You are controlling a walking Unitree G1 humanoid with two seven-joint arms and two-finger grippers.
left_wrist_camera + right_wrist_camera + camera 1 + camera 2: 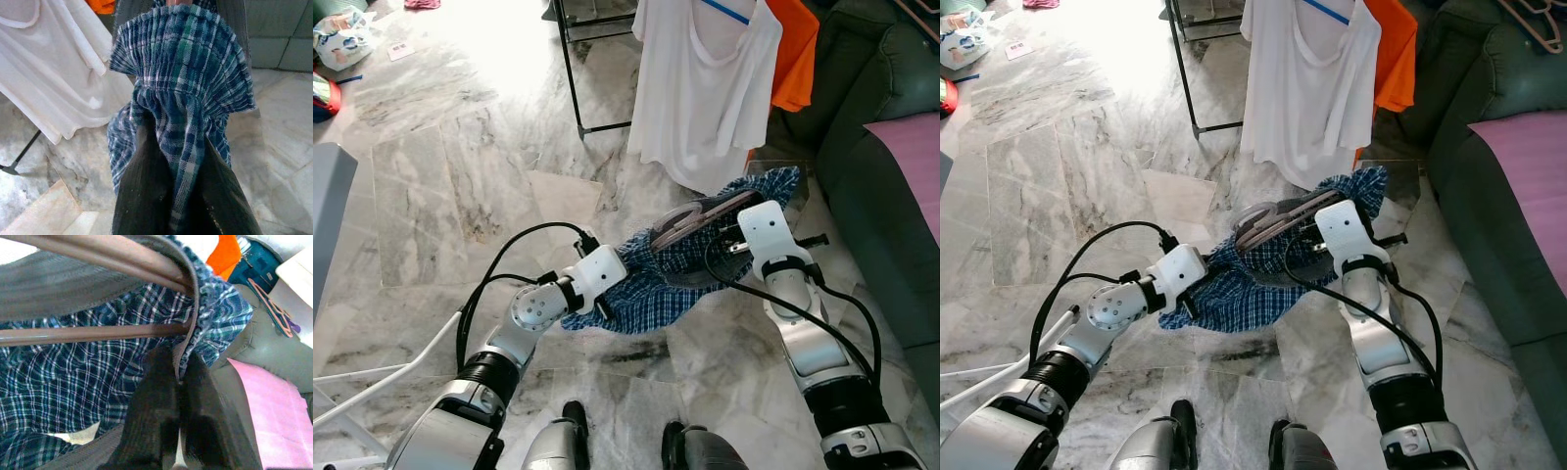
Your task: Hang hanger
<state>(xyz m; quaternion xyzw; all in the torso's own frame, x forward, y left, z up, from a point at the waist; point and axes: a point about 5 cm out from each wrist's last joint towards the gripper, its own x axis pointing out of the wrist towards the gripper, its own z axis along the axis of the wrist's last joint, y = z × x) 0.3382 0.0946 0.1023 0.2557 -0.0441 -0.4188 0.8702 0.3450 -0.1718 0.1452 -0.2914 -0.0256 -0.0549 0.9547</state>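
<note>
A blue plaid shirt (651, 289) hangs between my two arms above the marble floor. A brown-grey hanger (695, 217) lies against the shirt's upper part. My right gripper (180, 382) is shut on the shirt's thin edge, with the hanger right behind it. My left gripper (178, 161) is shut on a bunched fold of the plaid shirt (181, 73), at its lower left end. Ahead stands a black clothes rack (576, 88) with a white T-shirt (705, 88) and an orange garment (795, 54) hanging on it.
A dark green sofa (881, 147) with a pink cushion (913, 162) runs along the right. Another pink hanger (1528, 22) lies on the sofa back. Bags and clutter (337, 44) sit at the far left. A white frame (372, 387) lies by my left arm.
</note>
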